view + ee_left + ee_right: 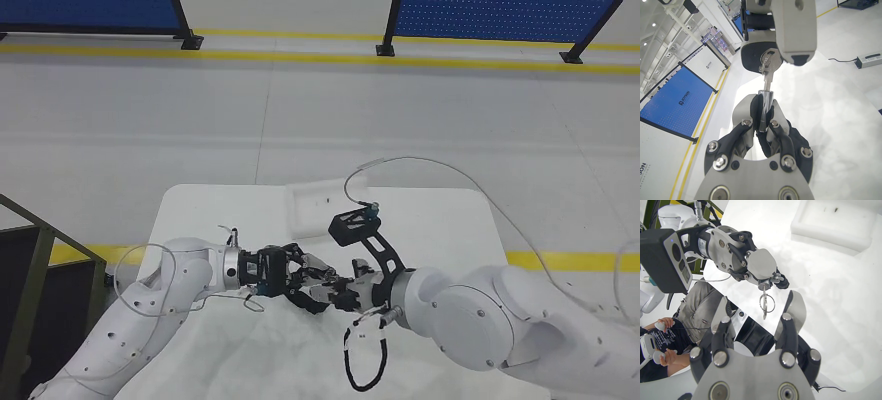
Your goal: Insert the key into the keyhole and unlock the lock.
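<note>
Facing each other over the table (440,235): left pincer (764,101) pinching the lock (763,115), right pincer (758,297) spread around the key (773,61).

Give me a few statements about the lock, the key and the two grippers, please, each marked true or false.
1. The left gripper is clamped on the lock. True.
2. The key lies flat on the table. False: its blade sits in the keyhole.
3. The right gripper is shut on the key. False: its fingers stand open on either side of it.
4. A ring hangs from the key's head. True.
</note>
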Tool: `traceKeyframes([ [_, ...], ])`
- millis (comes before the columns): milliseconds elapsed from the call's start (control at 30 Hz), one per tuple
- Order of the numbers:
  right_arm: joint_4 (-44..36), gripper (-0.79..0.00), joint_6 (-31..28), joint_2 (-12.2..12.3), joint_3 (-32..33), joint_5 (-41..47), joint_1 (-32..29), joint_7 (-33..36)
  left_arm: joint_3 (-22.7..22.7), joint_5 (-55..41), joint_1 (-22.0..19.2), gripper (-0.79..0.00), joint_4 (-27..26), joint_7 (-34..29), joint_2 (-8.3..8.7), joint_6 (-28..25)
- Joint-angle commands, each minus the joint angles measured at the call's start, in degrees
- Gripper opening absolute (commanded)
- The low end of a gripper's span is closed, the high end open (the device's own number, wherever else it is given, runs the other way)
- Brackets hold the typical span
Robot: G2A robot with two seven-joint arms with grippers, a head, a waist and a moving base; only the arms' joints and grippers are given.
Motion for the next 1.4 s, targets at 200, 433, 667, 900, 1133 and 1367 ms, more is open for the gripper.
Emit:
traceKeyframes([
  [200, 0.0, 0.0, -16.1, 0.9, 0.0, -8.9, 0.1, 3.4, -0.9, -5.6, -1.6, -0.785, 1.6, -4.0, -0.2, -7.6],
  [433, 0.0, 0.0, -30.6, 2.7, 4.2, -10.5, -3.8, 3.7, -2.5, -16.0, -2.1, -0.785, 3.0, -9.6, 0.58, -12.1],
  [667, 0.0, 0.0, -47.7, 4.8, 6.2, -15.5, -7.6, 11.9, 1.3, -28.1, -4.2, -0.785, 3.4, -18.1, 2.41, -12.1],
  [900, 2.4, 0.0, -52.1, 5.7, 10.5, -16.3, -10.3, 7.8, 8.4, -40.8, -8.8, -0.785, 3.4, -23.7, 4.15, -12.1],
  [1133, 2.4, 0.0, -52.1, 5.7, 10.5, -16.3, -10.3, 7.8, 13.0, -47.8, -13.4, -0.785, 3.6, -23.3, 6.09, -12.1],
  [1367, 2.4, 0.0, -52.1, 5.7, 10.5, -16.3, -10.3, 7.8, 16.8, -50.0, -17.2, -0.785, 3.8, -21.3, 8.35, -12.1],
])
